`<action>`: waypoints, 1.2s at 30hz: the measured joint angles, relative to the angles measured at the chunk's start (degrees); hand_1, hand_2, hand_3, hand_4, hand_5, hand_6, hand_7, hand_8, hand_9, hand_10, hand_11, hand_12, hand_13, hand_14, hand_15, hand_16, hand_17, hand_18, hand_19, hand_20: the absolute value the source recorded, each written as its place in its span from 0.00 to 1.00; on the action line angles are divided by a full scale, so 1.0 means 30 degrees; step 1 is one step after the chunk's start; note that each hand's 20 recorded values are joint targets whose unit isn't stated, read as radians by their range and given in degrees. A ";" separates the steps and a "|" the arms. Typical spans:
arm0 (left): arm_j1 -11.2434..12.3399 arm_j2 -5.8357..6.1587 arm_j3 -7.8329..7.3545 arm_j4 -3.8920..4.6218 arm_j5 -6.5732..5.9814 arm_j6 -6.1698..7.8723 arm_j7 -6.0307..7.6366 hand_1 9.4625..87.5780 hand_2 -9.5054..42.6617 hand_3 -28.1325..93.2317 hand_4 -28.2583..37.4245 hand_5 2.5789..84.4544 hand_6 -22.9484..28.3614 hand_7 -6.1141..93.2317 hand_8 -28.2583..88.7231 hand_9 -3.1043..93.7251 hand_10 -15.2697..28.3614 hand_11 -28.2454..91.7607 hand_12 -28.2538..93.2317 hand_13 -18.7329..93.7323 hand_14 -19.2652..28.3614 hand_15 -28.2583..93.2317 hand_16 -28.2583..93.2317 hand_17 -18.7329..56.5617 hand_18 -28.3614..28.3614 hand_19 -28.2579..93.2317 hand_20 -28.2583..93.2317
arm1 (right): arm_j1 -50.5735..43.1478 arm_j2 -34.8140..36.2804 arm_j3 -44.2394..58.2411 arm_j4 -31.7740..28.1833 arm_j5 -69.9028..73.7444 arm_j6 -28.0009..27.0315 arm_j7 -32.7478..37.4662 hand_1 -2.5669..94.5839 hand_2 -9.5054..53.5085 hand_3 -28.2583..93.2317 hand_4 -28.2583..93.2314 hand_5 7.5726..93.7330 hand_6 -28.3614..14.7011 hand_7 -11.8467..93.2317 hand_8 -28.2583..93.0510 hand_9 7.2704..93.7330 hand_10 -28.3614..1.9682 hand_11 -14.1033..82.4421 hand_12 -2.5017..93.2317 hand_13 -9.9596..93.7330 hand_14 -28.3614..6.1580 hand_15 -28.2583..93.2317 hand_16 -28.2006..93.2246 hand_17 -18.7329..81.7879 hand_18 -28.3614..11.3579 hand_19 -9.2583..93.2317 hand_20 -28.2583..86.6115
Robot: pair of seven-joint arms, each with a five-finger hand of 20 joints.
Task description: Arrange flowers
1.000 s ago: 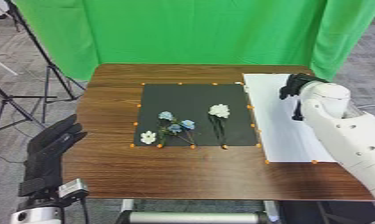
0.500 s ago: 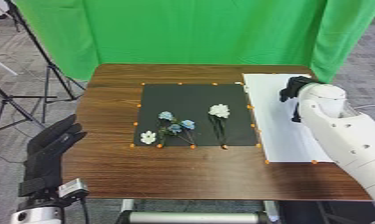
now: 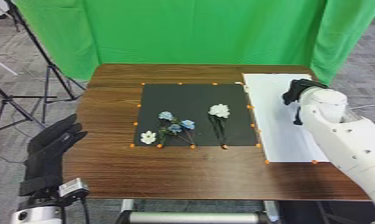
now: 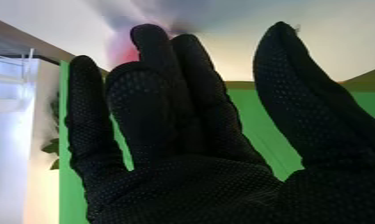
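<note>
Brown wood makes up the surface before us, and on its black sheet we see the blue flowers bunched between the small white flower and the larger white flower, whose stems point toward us. Just beside lies the white sheet, where our right hand seems to hover over the far part. From the right wrist view, we find that right hand's fingers partly curled, the thumb set wide apart. Our left hand hangs off the surface's left side, its fingers extended. Beyond the surface hangs a green curtain.
</note>
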 measured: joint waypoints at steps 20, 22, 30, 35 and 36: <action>-0.0003 0.0005 0.0030 -0.0003 0.0013 -0.0007 -0.0116 0.22 0.25 0.92 0.15 0.48 0.66 0.22 0.15 0.39 0.81 0.56 0.29 0.40 0.98 0.78 0.09 0.12 0.88 0.71 0.27 | -0.1110 0.1055 -0.1131 -0.1796 -0.0661 0.3754 -0.0024 0.43 0.02 0.94 0.00 0.69 0.56 0.39 0.21 0.75 0.48 0.48 0.26 0.78 0.58 0.89 0.39 0.39 0.19 0.87 0.30; -0.0005 0.0005 0.0030 -0.0003 0.0014 -0.0007 -0.0124 0.22 0.25 0.92 0.15 0.48 0.66 0.22 0.15 0.39 0.81 0.56 0.29 0.40 0.98 0.78 0.09 0.12 0.88 0.71 0.27 | -0.1049 0.1220 -0.1304 -0.1907 -0.0661 0.3829 0.0353 0.39 0.05 0.95 0.02 0.66 0.55 0.35 0.13 0.71 0.41 0.50 0.22 0.76 0.55 0.88 0.39 0.39 0.17 0.88 0.29; -0.0018 0.0174 0.0194 0.0009 -0.0037 0.0018 -0.0075 0.22 0.25 0.92 0.15 0.48 0.66 0.22 0.15 0.39 0.81 0.56 0.29 0.40 0.98 0.78 0.09 0.12 0.88 0.71 0.27 | -0.0411 0.1976 -0.2379 -0.1847 -0.0642 0.4938 0.1210 0.34 0.07 0.95 0.02 0.52 0.51 0.28 0.13 0.56 0.25 0.40 0.19 0.70 0.48 0.90 0.36 0.38 0.13 0.89 0.27; -0.0114 0.0307 0.0280 0.0037 -0.0040 0.0015 -0.0063 0.22 0.25 0.92 0.15 0.48 0.66 0.22 0.15 0.39 0.81 0.56 0.29 0.40 0.98 0.78 0.09 0.12 0.87 0.71 0.27 | 0.0035 0.2046 -0.2429 -0.1453 -0.0236 0.4955 0.1454 0.32 0.07 0.96 0.02 0.47 0.51 0.27 0.13 0.50 0.20 0.36 0.18 0.67 0.45 0.90 0.35 0.38 0.12 0.89 0.26; -0.0130 0.0308 0.0280 0.0038 -0.0040 0.0012 -0.0063 0.22 0.25 0.92 0.15 0.48 0.66 0.22 0.15 0.39 0.81 0.56 0.29 0.40 0.98 0.78 0.09 0.12 0.87 0.71 0.27 | 0.0088 0.2045 -0.2409 -0.1363 -0.0227 0.4930 0.1470 0.32 0.07 0.96 0.02 0.46 0.51 0.27 0.13 0.48 0.19 0.35 0.18 0.67 0.45 0.90 0.35 0.37 0.12 0.89 0.26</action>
